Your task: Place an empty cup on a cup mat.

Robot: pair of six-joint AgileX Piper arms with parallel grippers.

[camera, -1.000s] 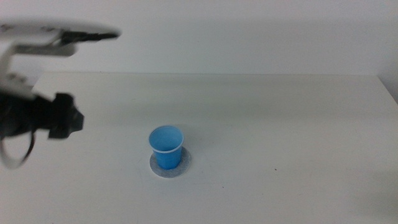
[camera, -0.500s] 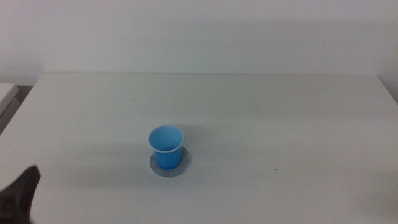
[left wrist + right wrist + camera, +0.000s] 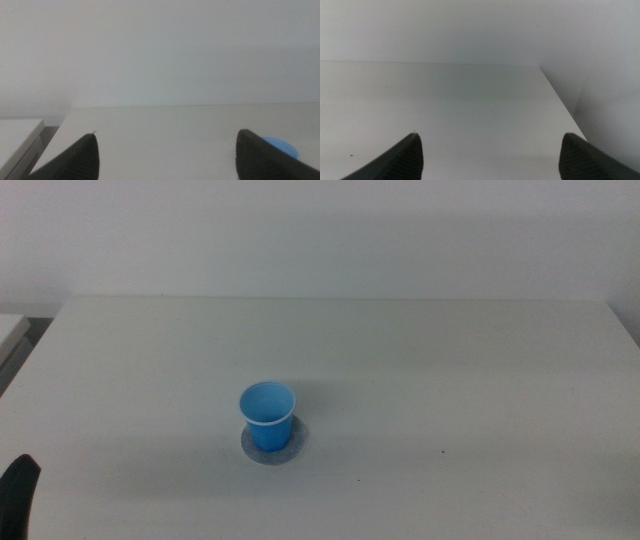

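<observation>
The bright blue cup (image 3: pixel 267 418) stands upright on the speckled grey cup mat (image 3: pixel 273 448), left of the table's middle in the middle view. It looks empty inside. A sliver of the cup's rim (image 3: pixel 285 146) shows in the left wrist view, behind one jaw. My left gripper (image 3: pixel 167 160) is open and empty, high over the table's front left; only a dark tip (image 3: pixel 17 495) shows in the middle view. My right gripper (image 3: pixel 492 157) is open and empty, out of the middle view, looking over the table's right part.
The white table (image 3: pixel 450 370) stretches wide around the cup. Its right edge (image 3: pixel 560 102) shows in the right wrist view. A pale ledge (image 3: pixel 12 332) lies beyond the table's left edge. A white wall stands behind.
The left arm has drawn back to the bottom left corner of the middle view, leaving only a dark tip in view. The cup stays on the mat.
</observation>
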